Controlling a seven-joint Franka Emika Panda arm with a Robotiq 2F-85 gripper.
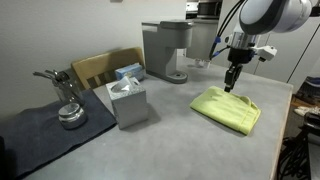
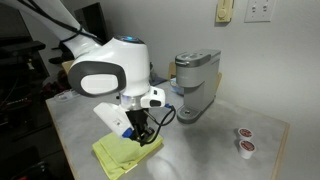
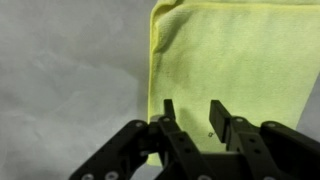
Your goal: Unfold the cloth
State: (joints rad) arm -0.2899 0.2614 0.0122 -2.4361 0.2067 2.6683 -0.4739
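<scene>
Grey table [image 1: 180,140], white wall [image 2: 170,25] (a switch plate and a beige control).

The cloth [image 1: 226,108] lies on the table [image 1: 170,140], the hand [image 1: 232,86] above it, the coffee machine [image 1: 166,50] behind.

Office kitchenette: coffee machine [image 1: 165,48], coffee pods [image 2: 246,148].

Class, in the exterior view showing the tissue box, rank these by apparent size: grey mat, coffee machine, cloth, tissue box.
1. grey mat
2. coffee machine
3. cloth
4. tissue box
</scene>
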